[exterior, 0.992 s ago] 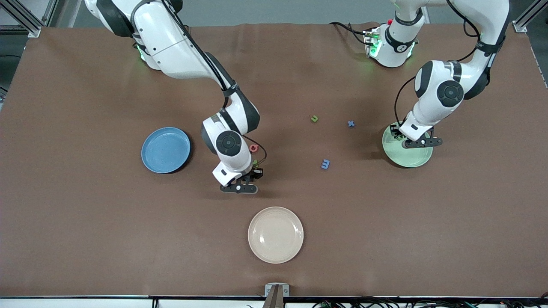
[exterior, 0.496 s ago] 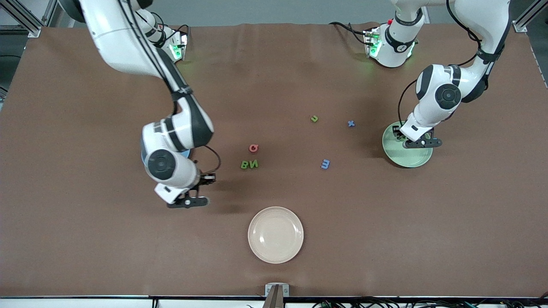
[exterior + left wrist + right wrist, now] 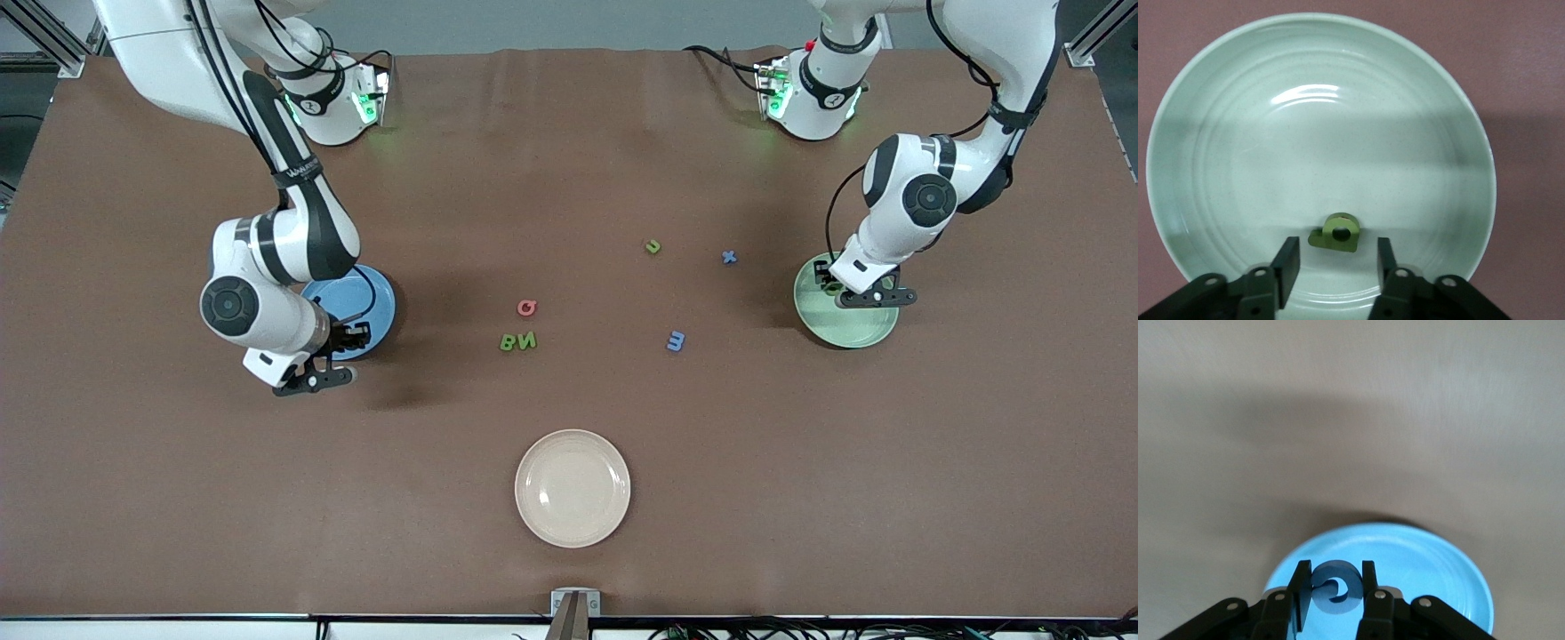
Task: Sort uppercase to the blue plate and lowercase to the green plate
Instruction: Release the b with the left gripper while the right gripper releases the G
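Note:
My right gripper (image 3: 1333, 583) is shut on the blue C (image 3: 1338, 590) and hangs over the blue plate (image 3: 1438, 567), at the plate's rim nearest the front camera (image 3: 369, 289). Over the green plate (image 3: 1318, 133) my left gripper (image 3: 1337, 252) stands open. A green lowercase letter with a round bowl (image 3: 1336, 233) lies on that plate between the fingers and touches neither. On the cloth mid-table lie the pink Q (image 3: 527, 308), the green B (image 3: 510, 342) and the green N (image 3: 528, 340). Toward the left arm's end lie a green u shape (image 3: 653, 246), a blue x (image 3: 729, 257) and a blue m (image 3: 676, 340).
A cream plate (image 3: 573, 488) sits near the table's front edge, nearer to the front camera than the letters. Brown cloth covers the whole table. The green plate (image 3: 853, 324) lies at the left arm's end and the blue plate at the right arm's end.
My right arm has swung from the letters at mid-table to the blue plate, carrying the blue C. My left gripper has opened and let the green letter go onto the green plate.

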Robot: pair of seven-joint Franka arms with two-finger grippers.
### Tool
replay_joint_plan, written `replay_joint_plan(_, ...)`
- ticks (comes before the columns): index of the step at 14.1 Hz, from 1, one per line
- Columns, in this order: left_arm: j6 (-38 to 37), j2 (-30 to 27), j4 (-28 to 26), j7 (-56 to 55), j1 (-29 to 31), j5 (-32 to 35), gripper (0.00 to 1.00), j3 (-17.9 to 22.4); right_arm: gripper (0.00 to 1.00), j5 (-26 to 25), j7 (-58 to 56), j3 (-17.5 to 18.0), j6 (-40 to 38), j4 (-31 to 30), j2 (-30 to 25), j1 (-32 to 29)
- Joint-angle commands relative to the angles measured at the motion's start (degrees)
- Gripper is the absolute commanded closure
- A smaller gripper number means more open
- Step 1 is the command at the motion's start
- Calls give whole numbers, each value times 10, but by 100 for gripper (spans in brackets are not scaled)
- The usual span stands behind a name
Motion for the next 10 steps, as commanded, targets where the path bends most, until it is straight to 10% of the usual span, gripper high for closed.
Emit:
replay_joint_plan(1, -1, -23, -1, -3, 0, 10, 1, -8, 99, -1, -7, 12, 72, -107, -48, -12)
replay_joint_plan(6, -37, -36, 27, -120, 0, 9, 1, -94, 92, 0, -6, 12, 78, -161, -72, -27)
replay_joint_plan(8, -45, -23, 38, -185, -2, 9, 1, -131, 1, 0, 5, 12, 69, -163, -82, -25)
replay_joint_plan(10, -45, -9, 42, -212, -2, 9, 1, -160, 0, -1, 40, 12, 36, -160, -99, -23)
